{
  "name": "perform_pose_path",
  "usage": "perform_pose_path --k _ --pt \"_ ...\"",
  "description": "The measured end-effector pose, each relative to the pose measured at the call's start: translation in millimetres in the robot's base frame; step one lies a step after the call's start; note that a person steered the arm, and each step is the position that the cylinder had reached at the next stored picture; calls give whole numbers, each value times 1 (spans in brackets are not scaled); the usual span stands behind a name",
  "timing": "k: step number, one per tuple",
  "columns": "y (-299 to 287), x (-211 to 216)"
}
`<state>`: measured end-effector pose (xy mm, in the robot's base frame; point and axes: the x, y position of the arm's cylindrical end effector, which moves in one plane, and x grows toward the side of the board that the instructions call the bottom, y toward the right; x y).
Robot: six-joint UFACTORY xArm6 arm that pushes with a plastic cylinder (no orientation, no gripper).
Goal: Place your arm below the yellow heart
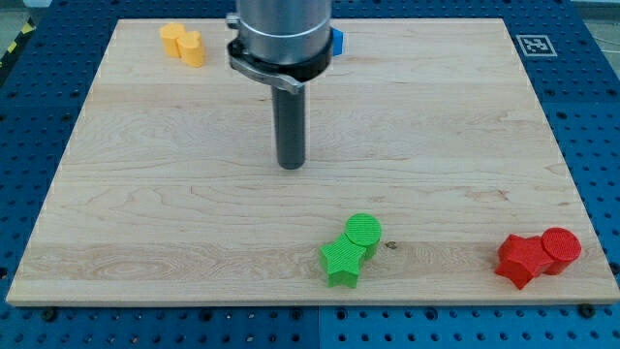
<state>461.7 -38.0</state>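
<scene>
The yellow heart point(182, 43) lies near the board's top left corner. My tip point(291, 166) rests on the board near its middle, well to the right of and below the yellow heart. The rod rises from it to the arm's grey body point(281, 34) at the view's top. The tip touches no block.
A blue block point(338, 41) shows partly behind the arm at the top. A green cylinder point(364, 232) and a green star point(343, 261) touch near the bottom middle. A red star-like block point(520, 259) and a red cylinder point(561, 246) touch at the bottom right. A marker tag point(534, 45) sits on the blue table just right of the board's top right corner.
</scene>
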Motion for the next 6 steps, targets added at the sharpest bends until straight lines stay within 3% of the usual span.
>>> perform_pose_path --k 4,6 --pt "-111 -114" --pt "-160 -152"
